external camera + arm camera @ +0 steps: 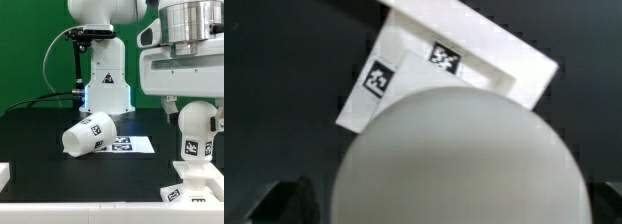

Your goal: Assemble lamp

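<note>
Straddling the bulb [196, 128] at the exterior view's right, the jaws come down over it from above. Dark fingertips [283, 200] sit either side of the bulb in the wrist view, and they're open, not clamping it. Bulb stands upright on top of the flat base [196, 186]. Shade [88, 135] lies on its side on the black bench [40, 130], at the edge of the marker board [138, 144], well apart from the bulb.
</note>
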Controlling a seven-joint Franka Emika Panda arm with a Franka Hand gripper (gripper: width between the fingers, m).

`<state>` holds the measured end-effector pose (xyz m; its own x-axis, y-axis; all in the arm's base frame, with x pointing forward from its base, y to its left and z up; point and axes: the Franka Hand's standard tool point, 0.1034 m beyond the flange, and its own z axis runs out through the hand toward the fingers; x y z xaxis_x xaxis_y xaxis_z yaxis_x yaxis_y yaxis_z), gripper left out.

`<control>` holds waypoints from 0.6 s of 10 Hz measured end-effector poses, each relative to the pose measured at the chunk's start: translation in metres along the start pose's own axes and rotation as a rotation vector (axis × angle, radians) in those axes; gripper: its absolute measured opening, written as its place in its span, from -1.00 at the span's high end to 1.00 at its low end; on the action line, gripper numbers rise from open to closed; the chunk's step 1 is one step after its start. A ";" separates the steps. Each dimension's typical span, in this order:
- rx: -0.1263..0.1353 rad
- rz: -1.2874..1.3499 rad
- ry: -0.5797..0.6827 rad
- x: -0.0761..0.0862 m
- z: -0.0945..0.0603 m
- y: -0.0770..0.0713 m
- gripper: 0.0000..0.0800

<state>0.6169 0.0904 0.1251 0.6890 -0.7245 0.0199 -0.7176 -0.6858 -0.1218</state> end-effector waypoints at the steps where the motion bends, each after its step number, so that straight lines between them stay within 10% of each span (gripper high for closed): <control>1: -0.008 -0.140 -0.001 0.001 -0.002 -0.002 -0.75; 5: -0.011 -0.337 0.001 0.002 -0.001 -0.001 -0.75; 6: -0.045 -0.532 0.021 0.002 -0.002 -0.002 -0.75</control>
<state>0.6194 0.0906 0.1275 0.9568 -0.2771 0.0874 -0.2740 -0.9606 -0.0463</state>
